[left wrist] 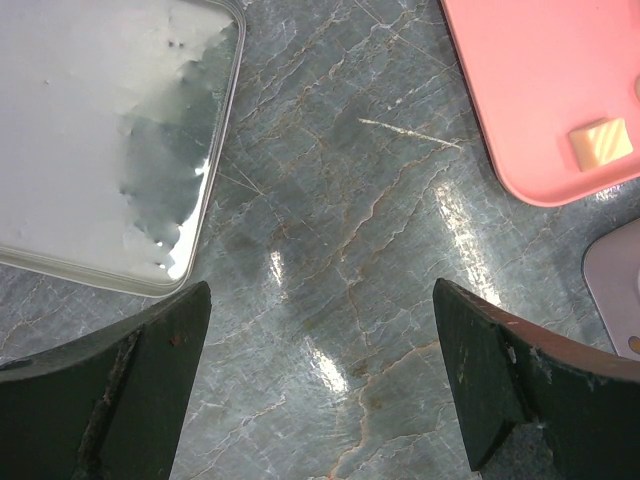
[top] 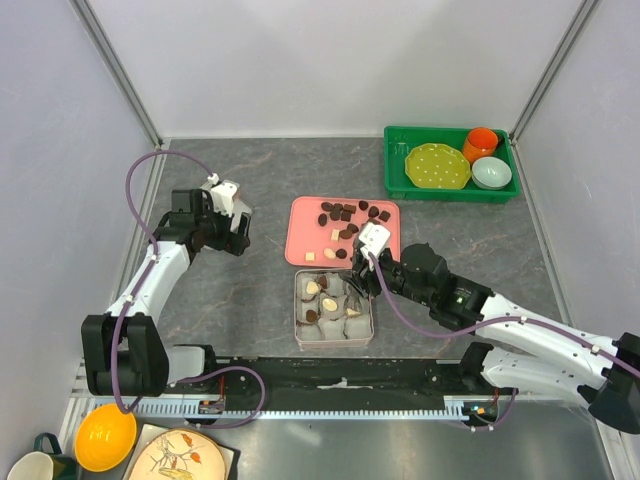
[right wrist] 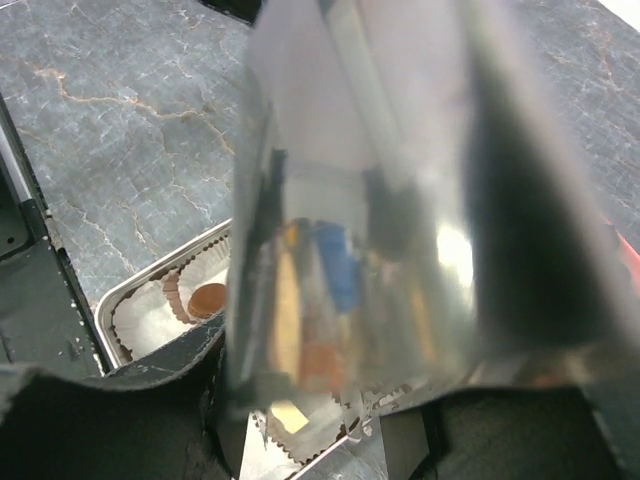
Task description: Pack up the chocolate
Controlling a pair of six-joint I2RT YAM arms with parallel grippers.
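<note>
Left gripper gapes wide above the marbled table. Right gripper hangs over the tin's far right corner, grip unreadable. Chocolate sits on the pink tray and in the tin.

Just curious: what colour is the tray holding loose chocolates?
Pink tray, best seen from the top camera.

I note my table as glossy grey marbled stone-look, tray smooth pink plastic, tin shiny metal, cups crinkled white paper.
</note>
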